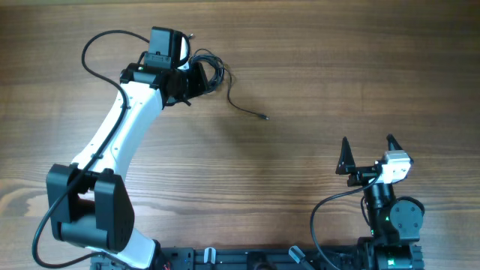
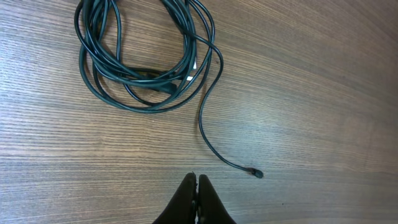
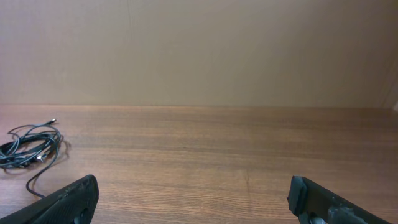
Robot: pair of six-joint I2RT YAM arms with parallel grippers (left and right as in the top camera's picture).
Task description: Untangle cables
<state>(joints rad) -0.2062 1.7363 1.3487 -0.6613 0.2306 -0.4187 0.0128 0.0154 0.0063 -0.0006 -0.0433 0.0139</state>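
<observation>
The cables lie as one loose coil of thin black cord on the wooden table, near the top and a little left of centre in the overhead view. One free tail snakes out of the coil and ends in a small plug. My left gripper is shut with nothing in it, hovering just short of the coil and a little left of the plug. My right gripper stands wide open and empty near the front right, far from the cables. Its two fingers frame bare table.
The left arm's white link stretches diagonally from its base at the front left, and its own thicker black wire loops out beside it. A plain wall rises behind the table's far edge.
</observation>
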